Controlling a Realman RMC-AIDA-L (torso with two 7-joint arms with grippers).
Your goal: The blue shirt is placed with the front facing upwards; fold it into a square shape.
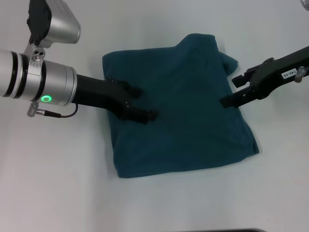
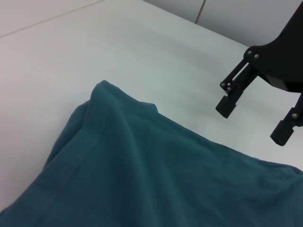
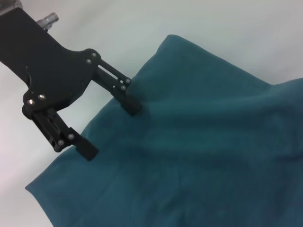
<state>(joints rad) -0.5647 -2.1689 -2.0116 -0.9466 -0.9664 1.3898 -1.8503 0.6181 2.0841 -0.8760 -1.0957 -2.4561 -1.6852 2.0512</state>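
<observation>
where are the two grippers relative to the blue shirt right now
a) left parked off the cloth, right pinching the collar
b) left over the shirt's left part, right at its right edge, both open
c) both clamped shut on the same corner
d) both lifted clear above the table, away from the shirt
b: in the head view the left gripper sits over the left part of the folded blue shirt and the right gripper is at its right edge, both with fingers spread.

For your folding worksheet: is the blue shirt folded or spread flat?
Folded: the blue shirt lies as a compact, roughly square bundle, no lettering showing.
</observation>
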